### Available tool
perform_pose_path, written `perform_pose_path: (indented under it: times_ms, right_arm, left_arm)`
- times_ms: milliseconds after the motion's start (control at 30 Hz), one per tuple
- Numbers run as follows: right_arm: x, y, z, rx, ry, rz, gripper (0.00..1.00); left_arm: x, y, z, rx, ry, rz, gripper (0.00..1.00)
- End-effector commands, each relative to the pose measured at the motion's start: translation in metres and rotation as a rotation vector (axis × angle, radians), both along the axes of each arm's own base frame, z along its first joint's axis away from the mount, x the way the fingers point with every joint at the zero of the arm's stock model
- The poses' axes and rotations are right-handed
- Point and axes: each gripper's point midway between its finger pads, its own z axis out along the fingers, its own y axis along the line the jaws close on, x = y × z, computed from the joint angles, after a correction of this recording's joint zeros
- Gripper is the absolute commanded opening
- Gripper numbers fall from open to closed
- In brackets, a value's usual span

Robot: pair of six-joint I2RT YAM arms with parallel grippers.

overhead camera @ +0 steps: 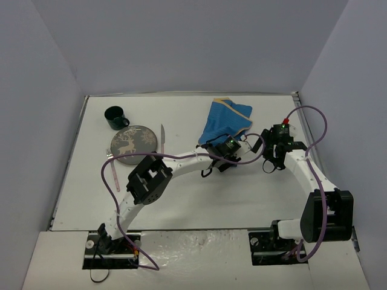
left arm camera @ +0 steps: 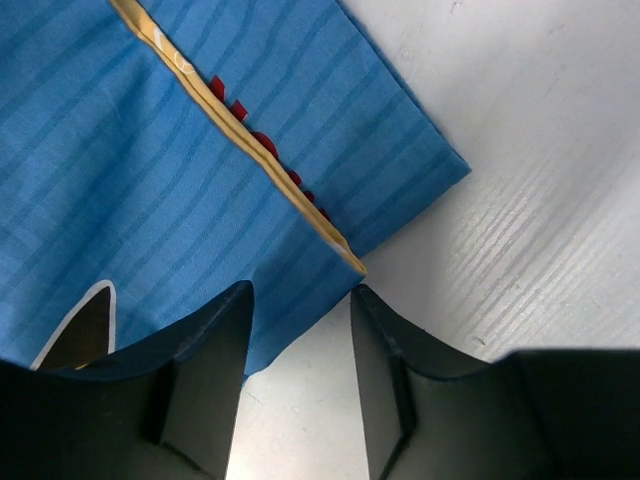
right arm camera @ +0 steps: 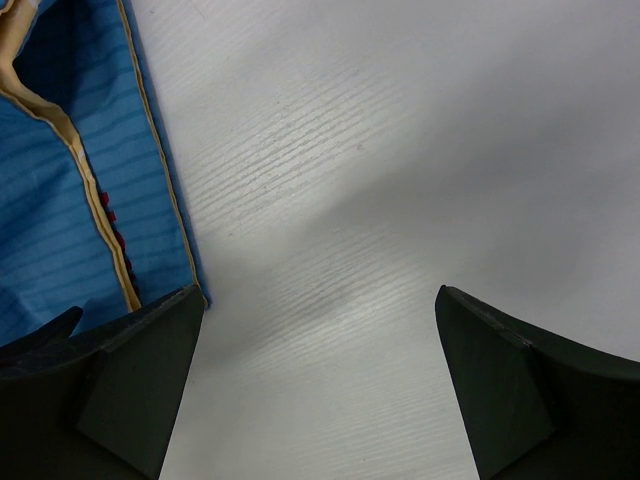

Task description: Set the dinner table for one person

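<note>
My left gripper [left arm camera: 300, 292] stands part-open astride the hem of the blue placemat [left arm camera: 150, 150], at one o'clock on the dinner table [overhead camera: 199, 202], poised to pinch it, I judge. My right gripper [right arm camera: 320, 295] gapes wide at the cloth's four o'clock, free to help.

The white dinner table [overhead camera: 181, 199] fills the middle of the top view, thin metal edging along its sides. At its upper left stands a dark green mug [overhead camera: 116, 117]. Just below the mug lies a round grey plate [overhead camera: 134, 145] with a deer pattern, a knife [overhead camera: 162, 139] just beside the plate's right edge and a fork [overhead camera: 109, 157] by its left. Right of centre, near the top edge, a blue placemat [overhead camera: 225, 119] with yellow trim lies rumpled and partly folded.
</note>
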Motion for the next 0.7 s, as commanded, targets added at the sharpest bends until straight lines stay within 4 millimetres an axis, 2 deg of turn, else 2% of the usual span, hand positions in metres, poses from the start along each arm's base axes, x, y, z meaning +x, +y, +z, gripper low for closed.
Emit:
perform_pose_path:
  times_ms: [0,67,133,233,333,500,667]
  right_arm:
    - [0.007,0.002,0.012,0.019,-0.054,0.001,0.98]
    - [0.008,0.003,0.012,0.019,-0.053,0.003,0.98]
    - [0.008,0.004,0.01,0.022,-0.049,0.007,0.97]
    - [0.009,0.006,0.01,0.034,-0.049,0.021,0.97]
    - [0.011,0.013,0.01,0.059,-0.055,0.041,0.95]
    - [0.017,0.024,0.006,0.065,-0.053,0.065,0.93]
    - [0.028,0.05,0.0,0.052,-0.051,0.122,0.92]
  left_arm:
    - [0.009,-0.016,0.028,-0.056,-0.058,-0.033,0.39]
    - [0.009,-0.016,0.026,-0.053,-0.059,-0.036,0.38]
    - [0.01,-0.016,0.026,-0.052,-0.063,-0.033,0.34]
    - [0.014,-0.016,0.029,-0.06,-0.072,-0.028,0.16]
    - [0.019,-0.014,0.046,-0.084,-0.099,-0.012,0.0]
    - [0.027,-0.007,0.077,-0.163,-0.111,0.037,0.0]
    - [0.033,0.002,0.107,-0.257,-0.121,0.115,0.0]
